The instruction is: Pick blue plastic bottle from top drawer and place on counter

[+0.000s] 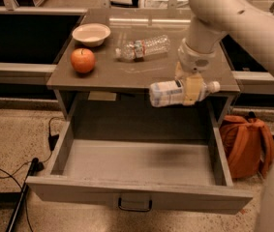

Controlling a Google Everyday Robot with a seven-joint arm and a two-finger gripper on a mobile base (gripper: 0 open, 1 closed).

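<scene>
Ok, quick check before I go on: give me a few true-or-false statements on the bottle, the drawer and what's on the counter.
1. The end effector grips the blue plastic bottle, which lies sideways in its hold. True.
2. The blue plastic bottle rests on the counter. False: it hangs in the air by the counter's front edge, above the drawer.
3. The top drawer is pulled out. True.
4. The clear bottle stands upright. False: it lies on its side on the counter.
5. The white bowl sits inside the top drawer. False: it is on the counter, behind the orange fruit.
</scene>
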